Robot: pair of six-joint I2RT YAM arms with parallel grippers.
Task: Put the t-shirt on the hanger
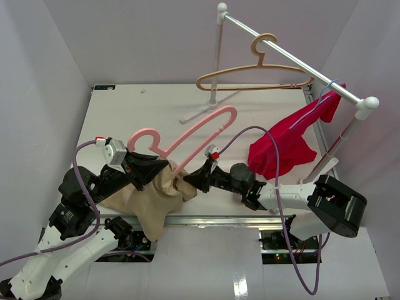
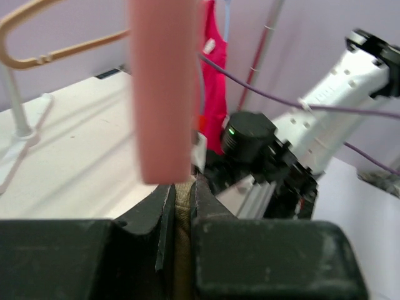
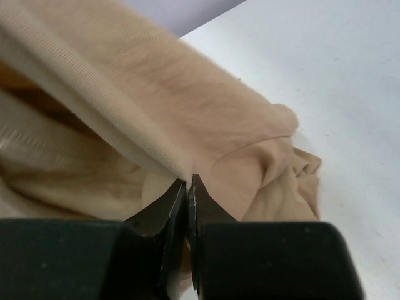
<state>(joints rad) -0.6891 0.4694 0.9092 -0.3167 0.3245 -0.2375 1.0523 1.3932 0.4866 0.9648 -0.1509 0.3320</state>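
The tan t-shirt (image 1: 153,199) hangs bunched at the table's near edge between my two grippers. The pink hanger (image 1: 201,128) stands slanted above the table, its hook toward the left, and its near end runs into the shirt's cloth. My left gripper (image 1: 161,169) is shut on a fold of the t-shirt (image 2: 182,209), and the blurred pink hanger (image 2: 164,87) stands just above its tips. My right gripper (image 1: 189,180) is shut on the shirt's edge (image 3: 187,106) and holds the cloth taut from the right; its fingertips (image 3: 201,201) pinch the hem.
A white garment rack (image 1: 294,56) stands at the back right with a peach-tan hanger (image 1: 256,78) on its rail. A magenta-red garment (image 1: 284,140) hangs on a thin blue hanger (image 1: 322,97) at the right. The rack's base (image 1: 209,106) lies behind the pink hanger.
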